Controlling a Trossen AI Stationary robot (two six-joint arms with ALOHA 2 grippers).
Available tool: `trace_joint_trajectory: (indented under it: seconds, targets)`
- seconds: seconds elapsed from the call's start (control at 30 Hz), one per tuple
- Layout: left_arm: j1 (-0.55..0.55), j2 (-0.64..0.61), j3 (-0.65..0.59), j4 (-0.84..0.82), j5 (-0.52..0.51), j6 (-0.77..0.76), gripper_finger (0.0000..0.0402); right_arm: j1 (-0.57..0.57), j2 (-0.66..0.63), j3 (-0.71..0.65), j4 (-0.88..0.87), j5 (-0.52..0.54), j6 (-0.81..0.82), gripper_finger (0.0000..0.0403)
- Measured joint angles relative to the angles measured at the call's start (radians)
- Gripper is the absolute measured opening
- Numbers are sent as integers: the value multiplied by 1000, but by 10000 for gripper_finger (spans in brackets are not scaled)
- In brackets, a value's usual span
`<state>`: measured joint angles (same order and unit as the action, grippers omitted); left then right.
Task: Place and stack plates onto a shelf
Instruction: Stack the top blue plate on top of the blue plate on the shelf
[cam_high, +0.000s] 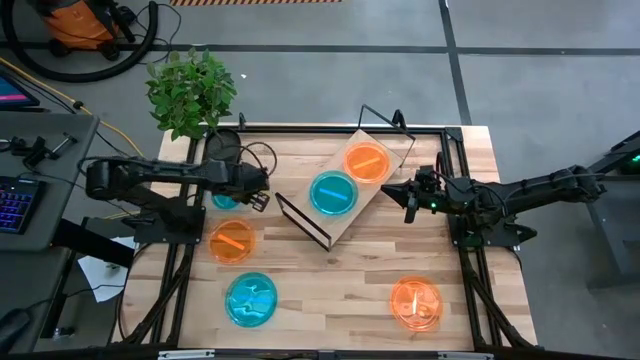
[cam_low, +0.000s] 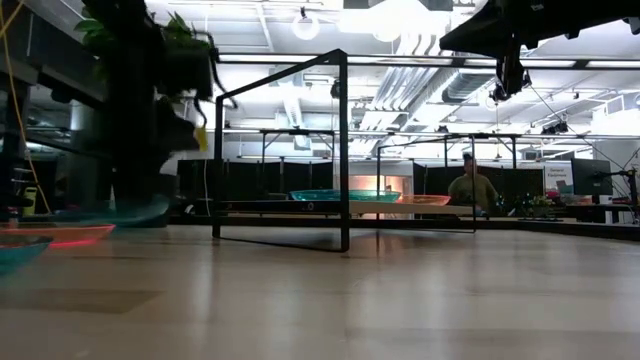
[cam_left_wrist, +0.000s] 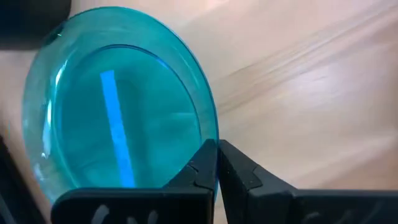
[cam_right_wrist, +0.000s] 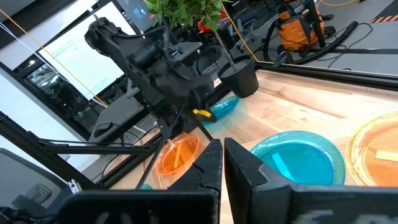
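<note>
The wooden shelf (cam_high: 345, 185) lies aslant at the table's middle, with an orange plate (cam_high: 366, 162) and a cyan plate (cam_high: 333, 193) resting flat on its board. My left gripper (cam_high: 243, 192) is at the far left, shut on another cyan plate (cam_high: 224, 200), which the arm mostly hides; this plate fills the left wrist view (cam_left_wrist: 118, 99). My right gripper (cam_high: 408, 197) is shut and empty, raised just right of the shelf. An orange plate (cam_high: 233, 242), a cyan plate (cam_high: 250, 299) and an orange plate (cam_high: 416, 303) lie flat on the table. My left gripper pinches the cyan plate's rim (cam_left_wrist: 208, 134) between its two fingers, which come down at it from above at a slant. The plate sits tilted in the hold (cam_low: 130, 212), its held side raised. Whether its other side touches the table I cannot tell.
A potted plant (cam_high: 192, 92) stands at the far left corner, close behind my left gripper. The shelf's black wire ends (cam_high: 303, 221) stand up at both short sides. Bare tabletop (cam_high: 340, 285) lies between the near plates. A person (cam_low: 472, 187) sits far behind the table.
</note>
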<state>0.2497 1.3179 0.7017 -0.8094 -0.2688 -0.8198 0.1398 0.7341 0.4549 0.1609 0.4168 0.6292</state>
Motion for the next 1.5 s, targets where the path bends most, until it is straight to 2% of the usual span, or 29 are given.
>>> trace_joint_trajectory:
  seconds: [0.4,0.73,0.93,1.23,1.33,1.5]
  targets:
    - [-63,-255,121,-10,41,29,0,0,0,0,0,3,1,0]
    - [-106,-241,360,-16,-26,129,0,0,0,0,0,5,2,0]
    - [-101,-132,583,-14,-36,302,0,0,0,0,0,5,2,0]
    - [-115,189,910,-37,38,632,0,0,0,0,0,5,1,0]
    - [-142,284,957,-35,48,784,0,0,0,0,0,5,2,0]
    - [-186,409,964,-1,50,1029,0,0,0,0,0,5,2,0]
